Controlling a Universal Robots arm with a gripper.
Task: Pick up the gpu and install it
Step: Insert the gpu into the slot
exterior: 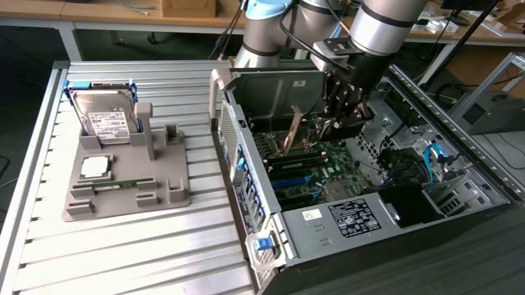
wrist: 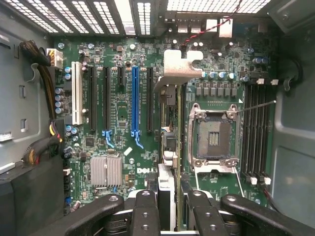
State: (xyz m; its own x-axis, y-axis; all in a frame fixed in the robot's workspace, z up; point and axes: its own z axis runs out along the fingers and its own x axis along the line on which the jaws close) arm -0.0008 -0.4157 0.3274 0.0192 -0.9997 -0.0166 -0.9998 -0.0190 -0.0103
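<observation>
Claw (exterior: 340, 123) fingers are pinched on the gpu (exterior: 291, 132) — the thin card hangs edge-down between them, inside the open computer case (exterior: 492, 184), above the green motherboard (exterior: 316, 163). In the exterior view the card shows as a slim tan-edged strip tilted a little off upright, with the arm's (exterior: 382, 24) dark wrist above it. From the wrist view the card is seen edge-on, running away from the fingers (wrist: 145, 211), its pale metal bracket (wrist: 177, 66) at the far end near the case's vented rear wall. It lies over the board between the black expansion slots and the bare CPU socket (wrist: 212, 137), just beside the black slot next to the long blue slot (wrist: 134, 101); whether its lower edge has reached a slot cannot be told.

Beside the case, toward the exterior view's left, a grey holder tray (exterior: 164, 190) rests on the slatted metal table (exterior: 123, 258). A silver hard drive (exterior: 107, 117) with a white label stands upright in it, a processor chip (exterior: 94, 166) lies flat, and a green memory stick (exterior: 115, 184) lies flat near the chip — all well apart from the claw.
</observation>
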